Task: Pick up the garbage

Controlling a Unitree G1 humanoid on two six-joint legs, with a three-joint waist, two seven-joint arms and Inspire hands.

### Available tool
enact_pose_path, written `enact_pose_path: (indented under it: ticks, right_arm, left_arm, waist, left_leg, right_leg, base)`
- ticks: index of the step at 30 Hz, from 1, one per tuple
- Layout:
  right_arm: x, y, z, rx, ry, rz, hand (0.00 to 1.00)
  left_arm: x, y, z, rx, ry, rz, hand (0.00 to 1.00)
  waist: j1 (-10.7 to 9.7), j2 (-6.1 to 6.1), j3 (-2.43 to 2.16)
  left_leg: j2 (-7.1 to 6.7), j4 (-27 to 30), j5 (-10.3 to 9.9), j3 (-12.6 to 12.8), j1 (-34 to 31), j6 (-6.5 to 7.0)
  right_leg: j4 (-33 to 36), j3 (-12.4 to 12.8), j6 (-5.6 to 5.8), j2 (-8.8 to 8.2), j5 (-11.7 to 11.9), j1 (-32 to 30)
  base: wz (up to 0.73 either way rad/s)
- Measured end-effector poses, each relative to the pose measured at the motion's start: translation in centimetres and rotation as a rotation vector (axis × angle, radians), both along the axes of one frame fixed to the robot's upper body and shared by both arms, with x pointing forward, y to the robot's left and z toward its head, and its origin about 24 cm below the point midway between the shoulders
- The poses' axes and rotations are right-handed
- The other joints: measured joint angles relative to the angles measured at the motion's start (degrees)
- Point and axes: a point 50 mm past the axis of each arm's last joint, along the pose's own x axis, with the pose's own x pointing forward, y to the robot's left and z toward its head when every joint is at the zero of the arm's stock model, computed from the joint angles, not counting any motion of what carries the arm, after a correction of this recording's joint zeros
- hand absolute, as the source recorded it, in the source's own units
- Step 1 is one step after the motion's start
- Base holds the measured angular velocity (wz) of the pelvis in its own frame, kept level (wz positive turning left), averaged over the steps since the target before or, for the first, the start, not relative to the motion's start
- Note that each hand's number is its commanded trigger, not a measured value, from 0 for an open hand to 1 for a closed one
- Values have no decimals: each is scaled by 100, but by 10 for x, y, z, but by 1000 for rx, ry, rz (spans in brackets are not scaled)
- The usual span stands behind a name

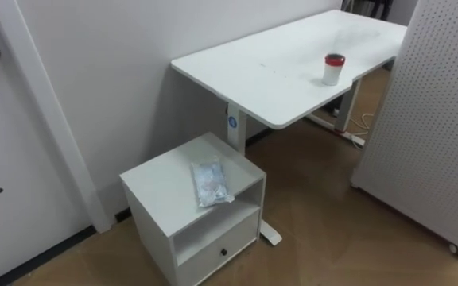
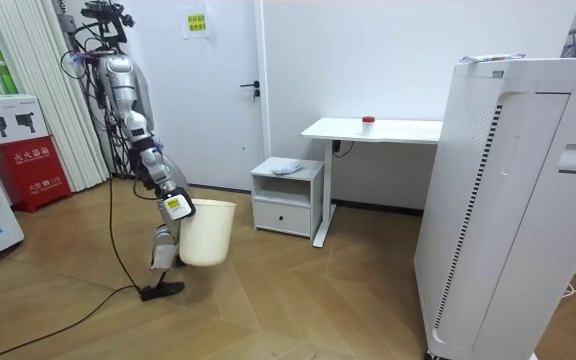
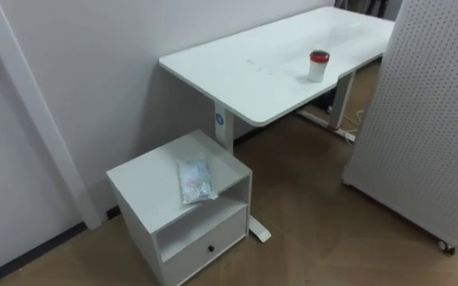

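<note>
Hanging at robot's side, right hand (image 2: pixel 175 207) at rim of cream bin (image 2: pixel 208 235), grip not discernible, plastic packet (image 1: pixel 211 183) on cabinet (image 1: pixel 161 189)

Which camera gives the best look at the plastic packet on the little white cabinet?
The left eye view: the packet lies close, seen from above on the cabinet. The right eye view nearly matches it; the room view gives a small pale shape.

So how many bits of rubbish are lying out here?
2: a crumpled plastic wrapper on the small white cabinet, and a red-lidded cup on the desk. More may be hidden.
</note>
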Motion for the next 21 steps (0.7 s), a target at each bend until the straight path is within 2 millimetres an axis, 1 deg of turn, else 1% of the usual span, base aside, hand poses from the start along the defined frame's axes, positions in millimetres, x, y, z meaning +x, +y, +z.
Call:
enact_pose_path:
  ticks: [1, 2, 3, 4, 5, 6, 7, 8, 9, 10, 11, 12, 13, 14, 15, 16, 17, 18, 19, 20, 21]
  right_arm:
    - [-2, 0, 0, -1, 8, 2, 100]
    - [-4, 0, 0, -3, 20, 16, 100]
    - [-8, -1, 0, -7, 24, 15, 100]
    - [-9, -2, 0, -9, 24, 14, 100]
    - [-8, -2, 0, -12, 24, 14, 100]
    - [-6, -2, 1, -13, 17, 17, 100]
    - [-6, -2, 1, -15, 12, 20, 100]
    - [-4, -2, 1, -20, 0, 22, 100]
    - [-3, -3, 1, -28, 0, 22, 100]
    - [-2, -2, 1, -31, -1, 27, 100]
    - [0, -2, 1, -38, -2, 49, 100]
    - [2, -2, 2, -45, -10, 66, 100]
    - [2, -2, 2, -48, -14, 66, 100]
    - [6, -2, 3, -57, -26, 65, 100]
    - [10, -2, 3, -63, -44, 66, 100]
    - [11, -3, 4, -66, -52, 66, 100]
    - [14, -3, 5, -71, -68, 70, 100]
    - [19, -2, 5, -71, -87, 78, 100]
    - [18, -2, 5, -72, -90, 81, 100]
    - [23, 0, 6, -70, -107, 100, 100]
    - [30, 2, 7, -60, -138, 105, 100]
  left_arm:
    - [-4, 0, 0, 1, 9, 2, 0]
    - [-12, 0, 1, 2, 28, 5, 0]
    - [-13, 0, 1, 1, 26, 18, 0]
    - [-11, -1, 0, -1, 17, 20, 0]
    - [-10, -1, 0, -6, 2, 20, 0]
    - [-7, 0, 1, -7, -16, 14, 0]
    - [-3, 0, 1, -7, -29, 11, 0]
    - [9, -1, 0, -11, -60, 4, 0]
    - [18, -1, 0, -14, -92, 0, 0]
    - [22, -1, 1, -16, -109, 7, 0]
    - [30, 0, 1, -17, -136, 10, 0]
    - [37, 1, 2, -17, -157, 9, 0]
    - [40, 1, 2, -16, -166, 7, 0]
    - [48, 1, 2, -16, -184, 1, 0]
    - [54, 2, 3, -13, -199, -4, 0]
    - [56, 2, 3, -11, -206, -6, 0]
    - [62, 2, 4, 0, -223, -18, 0]
    - [65, 2, 5, 9, -234, -28, 0]
    - [66, 2, 5, 14, -237, -33, 0]
    - [71, 2, 6, 28, -254, -48, 0]
    - [77, 3, 8, 42, -280, -53, 0]
  waist:
    - [40, 4, 3]
    - [55, -8, -2]
    - [48, -40, -23]
    - [48, -63, -28]
    - [55, -119, -54]
    - [92, -160, -52]
    - [91, -189, -48]
    - [97, -185, -11]
    - [107, -144, -4]
    - [144, -142, -10]
    - [160, -203, 13]
    - [162, -203, 10]
    - [163, -216, 3]
    - [161, -226, -10]
    - [137, -249, -11]
    - [123, -252, -14]
    - [133, -232, -17]
    - [144, -158, -22]
    - [116, -136, -43]
    - [147, -66, -74]
    - [154, -71, -41]
  left_leg:
    - [-24, -228, 238, -31, -44, 11]
    - [-35, -547, 657, -41, -43, 39]
    - [-58, -581, 1008, 29, 24, 172]
    - [-81, -562, 1090, 80, 43, 265]
    - [-158, -433, 1078, 151, 54, 371]
    - [-181, -169, 926, 273, 21, 433]
    - [-188, -37, 812, 304, -4, 443]
    - [-188, 236, 581, 370, -44, 469]
    - [-153, 529, 328, 438, -82, 498]
    - [-141, 617, 217, 483, -76, 495]
    - [-145, 701, 43, 598, -6, 529]
    - [-199, 727, -114, 660, 87, 563]
    - [-242, 731, -182, 683, 144, 582]
    - [-330, 739, -316, 710, 279, 636]
    - [-422, 742, -429, 736, 422, 688]
    - [-454, 756, -494, 738, 503, 712]
    - [-478, 774, -625, 733, 672, 738]
    - [-468, 753, -724, 687, 822, 765]
    - [-462, 719, -760, 638, 883, 776]
    - [-426, 620, -801, 575, 1000, 787]
    - [-409, 486, -803, 546, 1105, 786]
  right_leg:
    - [-1, 17, 11, -20, -42, 44]
    - [-9, 72, 66, -61, -132, 148]
    - [-31, 137, 167, -98, -200, 218]
    - [-38, 179, 204, -129, -226, 239]
    - [-111, 239, 266, -228, -267, 310]
    - [-221, 322, 321, -292, -279, 389]
    - [-279, 329, 346, -322, -269, 439]
    - [-311, 347, 383, -378, -268, 532]
    - [-269, 433, 398, -429, -272, 592]
    - [-181, 505, 424, -458, -286, 595]
    - [29, 509, 480, -557, -316, 574]
    - [377, 487, 568, -671, -337, 514]
    - [639, 483, 587, -735, -345, 445]
    - [1282, 466, 711, -862, -280, 257]
    - [2028, 475, 862, -1005, -77, 26]
    - [2363, 478, 859, -1068, 85, -87]
    - [2948, 475, 802, -1125, 547, -290]
    - [3338, 396, 742, -1164, 1102, -459]
    - [3473, 321, 702, -1157, 1376, -522]
    - [3766, 304, 663, -1147, 1493, -751]
    - [4014, 264, 643, -1143, 1222, -1105]
  base:
    - [-53]
    - [-42]
    - [-34]
    - [-26]
    - [-43]
    - [-45]
    - [-38]
    - [-18]
    - [-23]
    - [-33]
    - [-38]
    - [-30]
    - [-13]
    - [0]
    - [5]
    - [4]
    - [0]
    - [0]
    - [0]
    - [0]
    - [0]
